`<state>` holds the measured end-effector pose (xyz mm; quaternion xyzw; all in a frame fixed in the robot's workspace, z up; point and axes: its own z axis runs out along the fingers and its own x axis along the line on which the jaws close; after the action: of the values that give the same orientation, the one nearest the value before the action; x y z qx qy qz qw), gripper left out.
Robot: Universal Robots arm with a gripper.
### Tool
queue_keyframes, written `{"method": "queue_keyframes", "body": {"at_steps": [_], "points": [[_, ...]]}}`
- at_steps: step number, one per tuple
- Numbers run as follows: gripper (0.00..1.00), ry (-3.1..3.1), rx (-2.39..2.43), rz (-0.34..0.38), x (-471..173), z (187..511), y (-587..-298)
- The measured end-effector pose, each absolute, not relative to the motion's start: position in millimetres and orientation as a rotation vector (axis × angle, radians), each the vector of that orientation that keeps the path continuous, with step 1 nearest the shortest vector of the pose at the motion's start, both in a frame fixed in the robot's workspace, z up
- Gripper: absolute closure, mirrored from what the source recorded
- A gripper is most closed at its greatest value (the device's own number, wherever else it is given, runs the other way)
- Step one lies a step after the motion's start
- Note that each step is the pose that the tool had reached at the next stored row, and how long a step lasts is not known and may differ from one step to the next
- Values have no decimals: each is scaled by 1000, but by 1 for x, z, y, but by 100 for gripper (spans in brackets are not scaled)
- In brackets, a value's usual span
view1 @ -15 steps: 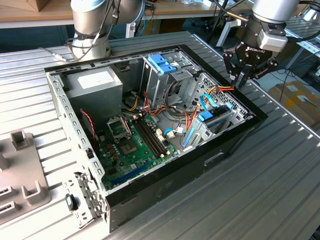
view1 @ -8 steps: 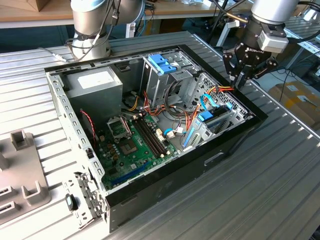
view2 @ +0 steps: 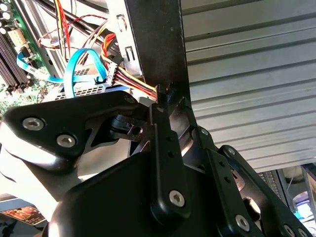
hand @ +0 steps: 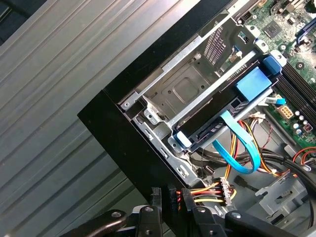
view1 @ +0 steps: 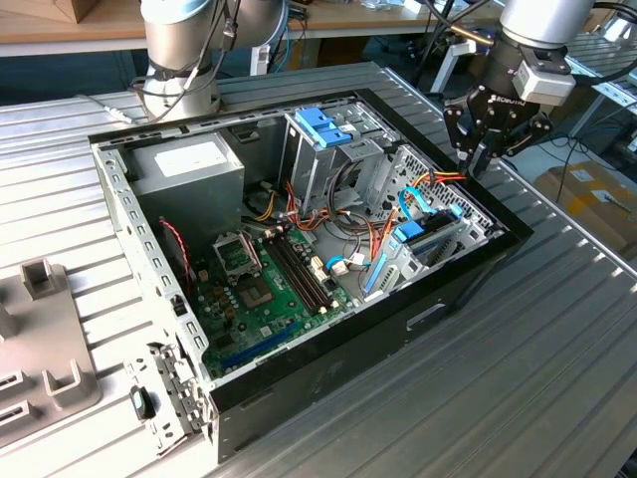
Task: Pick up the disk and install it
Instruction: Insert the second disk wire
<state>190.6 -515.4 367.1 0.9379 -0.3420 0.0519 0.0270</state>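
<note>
In the exterior view, the gripper (view1: 478, 159) is held above the open computer case (view1: 328, 349) at its right edge, fingers part open beside a cable bundle (view1: 446, 176). The ribbed metal table (view1: 557, 329) is seen beneath. In the first wrist view, the disk (hand: 232, 111) is seated in a bay.

open computer case (hand: 118, 133), blue cable (hand: 237, 153), fingers (hand: 170, 207)

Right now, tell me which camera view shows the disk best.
The first wrist view: the disk sits in its bay, its length and blue ends showing. The exterior view has it small and partly hidden; the second wrist view gives just a grey sliver under a blue cable.
</note>
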Motion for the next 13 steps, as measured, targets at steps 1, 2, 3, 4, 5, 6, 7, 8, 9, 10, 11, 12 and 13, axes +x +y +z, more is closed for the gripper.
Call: {"method": "queue_keyframes", "body": {"at_steps": [1,2,3,4,5,6,7,8,9,10,11,12,13], "points": [[71,-1056,2897,160,191,367,-515],[71,-1056,2897,160,191,367,-515],[71,-1055,2897,160,191,367,-515],[71,-1052,2898,161,191,367,-515],[71,-1051,2899,161,191,367,-515],[71,-1051,2899,161,191,367,-515],[71,-1051,2899,161,191,367,-515],[71,-1051,2899,161,191,367,-515],[71,-1051,2899,161,191,367,-515],[71,-1051,2899,161,191,367,-515],[71,-1050,2899,161,191,367,-515],[71,-1050,2899,161,191,367,-515],[71,-1050,2899,161,191,367,-515]]}}
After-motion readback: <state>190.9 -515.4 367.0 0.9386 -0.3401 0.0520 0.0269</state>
